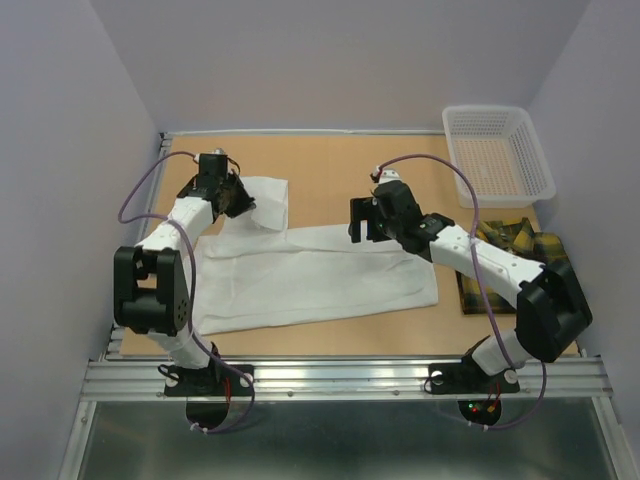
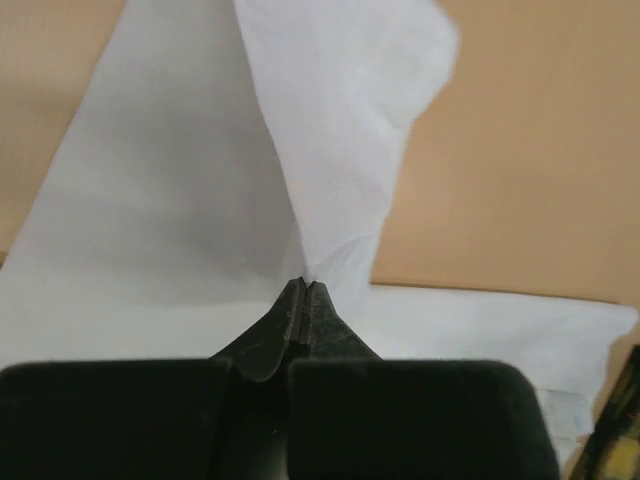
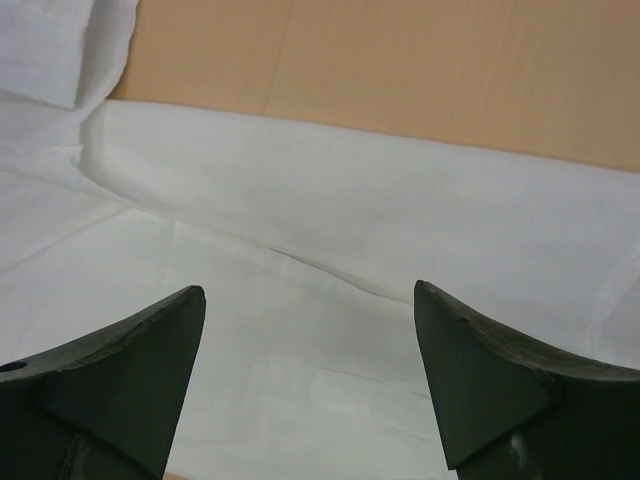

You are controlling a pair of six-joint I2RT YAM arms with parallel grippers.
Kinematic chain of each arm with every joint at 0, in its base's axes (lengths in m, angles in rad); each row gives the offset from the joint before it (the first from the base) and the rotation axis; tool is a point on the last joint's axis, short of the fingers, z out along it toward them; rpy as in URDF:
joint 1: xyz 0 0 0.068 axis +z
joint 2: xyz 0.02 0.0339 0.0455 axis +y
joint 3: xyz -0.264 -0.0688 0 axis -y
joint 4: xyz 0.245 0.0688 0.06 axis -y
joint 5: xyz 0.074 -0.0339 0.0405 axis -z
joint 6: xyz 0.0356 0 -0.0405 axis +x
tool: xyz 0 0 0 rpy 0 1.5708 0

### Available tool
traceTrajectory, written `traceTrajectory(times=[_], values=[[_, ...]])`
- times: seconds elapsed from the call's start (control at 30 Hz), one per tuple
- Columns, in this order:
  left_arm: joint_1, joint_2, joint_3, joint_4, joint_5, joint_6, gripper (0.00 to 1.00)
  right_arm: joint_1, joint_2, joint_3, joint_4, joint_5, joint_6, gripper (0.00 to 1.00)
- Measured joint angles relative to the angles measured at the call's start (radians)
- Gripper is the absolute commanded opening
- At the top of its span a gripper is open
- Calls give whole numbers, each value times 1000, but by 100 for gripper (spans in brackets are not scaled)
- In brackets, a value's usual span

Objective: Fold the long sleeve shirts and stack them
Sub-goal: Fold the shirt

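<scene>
Brown table [image 1: 330, 160]. Across its middle, a white shirt [image 1: 310, 280], laid flat, one part raised at far left. At far right, a white mesh basket [image 1: 497, 150]. Just near of it, a plaid shirt [image 1: 508, 240], partly behind the right arm. Left gripper [image 2: 303, 287] clamped tight on the raised white cloth. Right gripper [image 3: 308, 290] spread wide above the white shirt, holding nothing.

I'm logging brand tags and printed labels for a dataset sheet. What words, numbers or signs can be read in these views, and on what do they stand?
No text can be read in any view.
White shirt: plain cloth, no tag or print showing.
Plaid shirt: woven pattern only.
Mesh basket: no label visible.
Left arm and right arm: no legible markings.
</scene>
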Motion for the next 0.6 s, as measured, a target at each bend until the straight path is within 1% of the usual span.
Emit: traceTrajectory(times=[0.17, 0.27, 0.33, 0.37, 0.43, 0.5, 0.6], values=[[-65, -256, -17, 9, 25, -68, 0, 0, -94, 1, 0, 2, -10, 89], [-103, -445, -96, 13, 36, -122, 0, 0, -123, 1, 0, -4, -10, 89], [-117, -575, -166, -19, 43, -160, 0, 0, -137, 1, -1, -23, -10, 89], [-119, -610, -183, -27, 45, -169, 0, 0, -141, 1, -2, -29, -10, 89], [-121, -729, -244, -92, 60, -192, 0, 0, -153, 1, -2, -52, -11, 88], [-121, -805, -271, -138, 79, -205, 0, 0, -167, 1, -2, -69, -11, 88], [-121, -957, -297, -240, 137, -219, 0, 0, -206, 0, -3, -89, -11, 88]])
